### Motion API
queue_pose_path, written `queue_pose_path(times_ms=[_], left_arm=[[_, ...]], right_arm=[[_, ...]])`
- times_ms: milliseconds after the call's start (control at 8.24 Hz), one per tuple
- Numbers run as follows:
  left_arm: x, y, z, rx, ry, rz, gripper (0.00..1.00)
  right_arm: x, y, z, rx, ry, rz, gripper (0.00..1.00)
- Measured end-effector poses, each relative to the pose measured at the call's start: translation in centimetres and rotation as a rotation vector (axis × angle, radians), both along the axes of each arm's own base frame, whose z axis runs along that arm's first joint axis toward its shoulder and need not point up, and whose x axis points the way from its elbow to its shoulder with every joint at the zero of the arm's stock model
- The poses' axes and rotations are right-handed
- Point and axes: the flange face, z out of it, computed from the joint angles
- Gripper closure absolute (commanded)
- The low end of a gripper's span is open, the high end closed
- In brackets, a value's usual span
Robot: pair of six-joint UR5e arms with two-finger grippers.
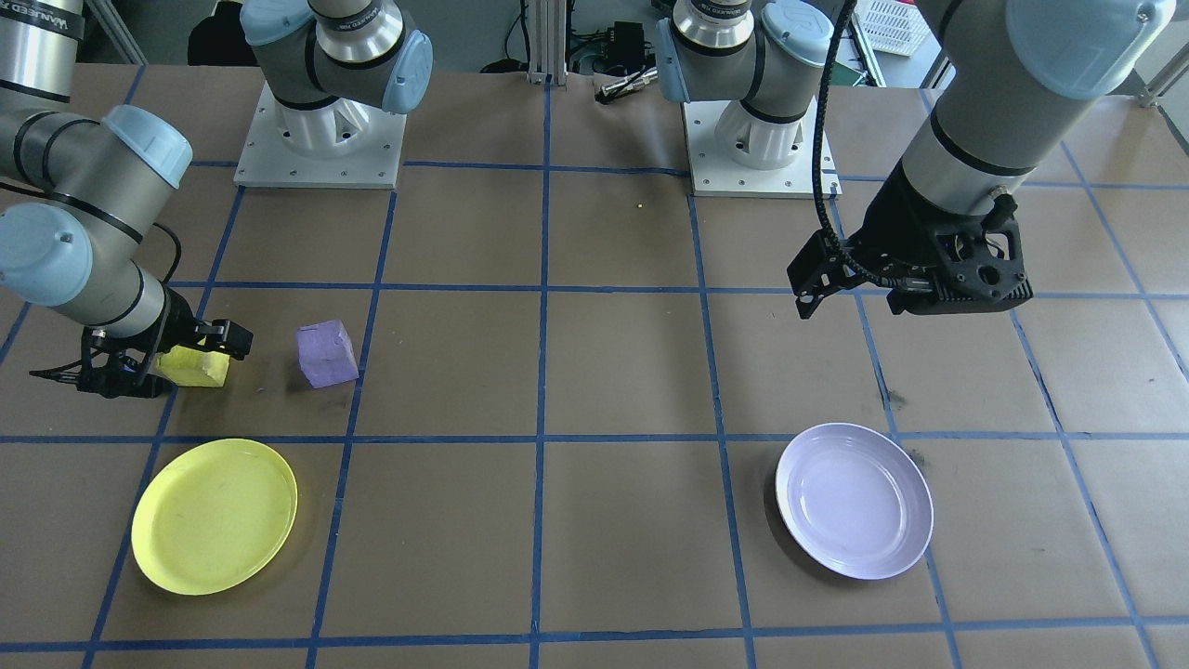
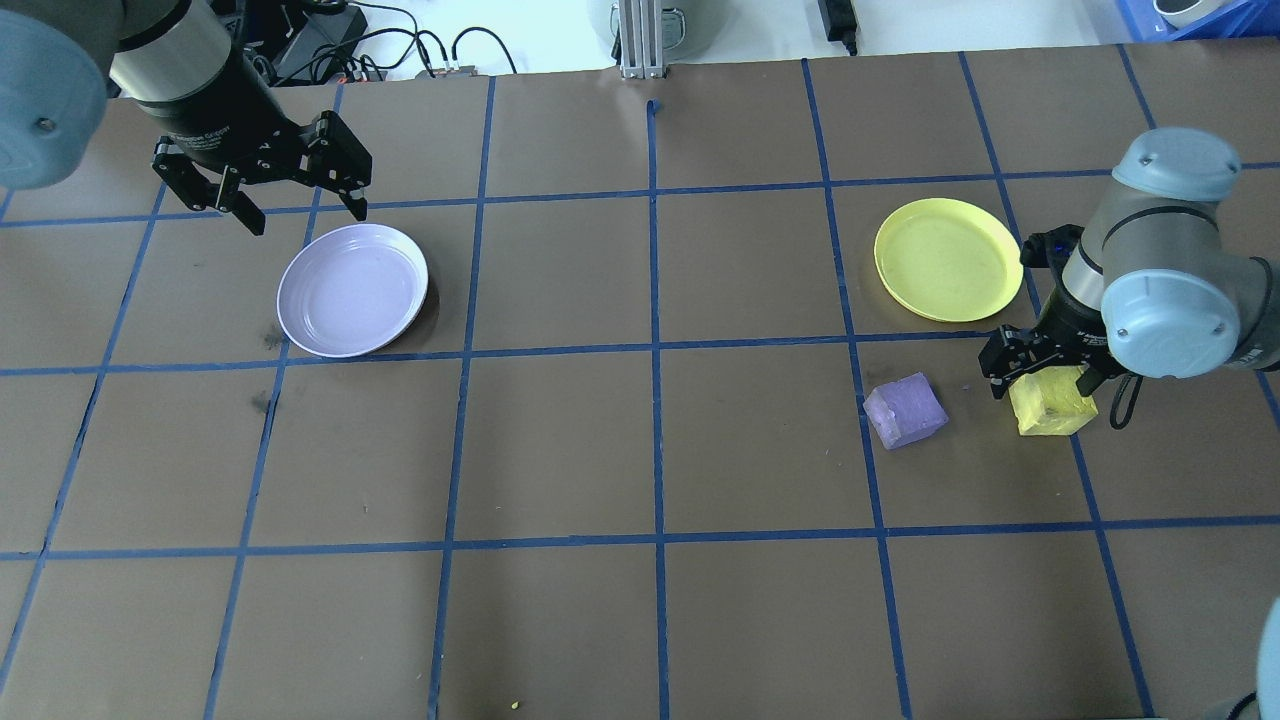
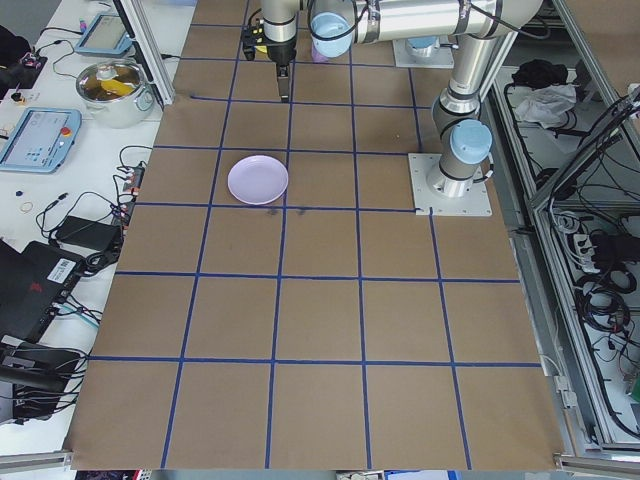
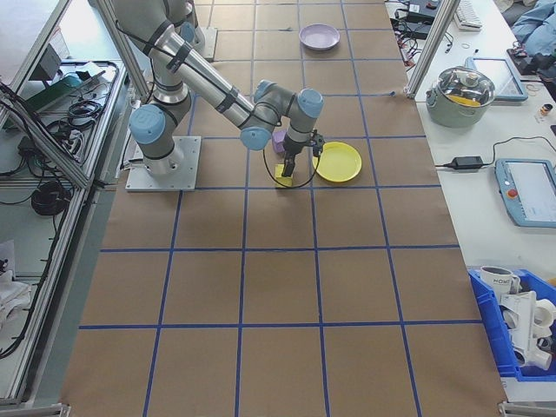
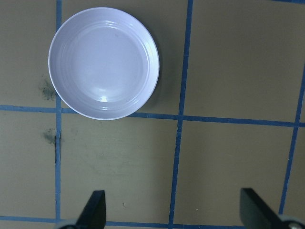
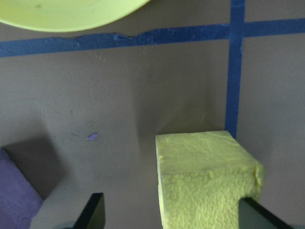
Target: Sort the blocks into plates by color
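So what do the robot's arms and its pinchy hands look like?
Both arms are shiny silver tubes with pale blue round caps at the joints, standing on white bases. The left gripper and right gripper are black with two fingers each. A black ribbed cable runs down the left arm.

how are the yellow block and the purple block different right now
The yellow block sits between the fingers of the right gripper; the purple block lies free, with no gripper near it. The yellow block is farther from the table's middle, the purple one nearer. They differ in colour. Both are small rough foam cubes on the brown table, near the yellow plate, and neither is in a plate yet.
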Motion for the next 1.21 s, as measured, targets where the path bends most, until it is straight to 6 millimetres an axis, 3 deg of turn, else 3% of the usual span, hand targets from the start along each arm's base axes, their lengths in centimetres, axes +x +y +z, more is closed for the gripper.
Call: queue_pose_path(times_ms=[364,729,1214], left_arm=[[0.0,0.1,-0.2,0.005,0.000,-0.001,0.00],[0.0,0.0,-0.4,-0.002,0.000,-0.002,0.00],[0.0,0.0,-0.4,-0.005,-0.001,-0.002,0.00]], right_arm=[[-0.5,-0.3,-0.9,0.011,0.027,0.048,0.00],[-1.6,-1.6,1.4,0.035,0.075,0.054,0.00],[-1.7,-2.2,1.7,0.056,0.058,0.062,0.00]])
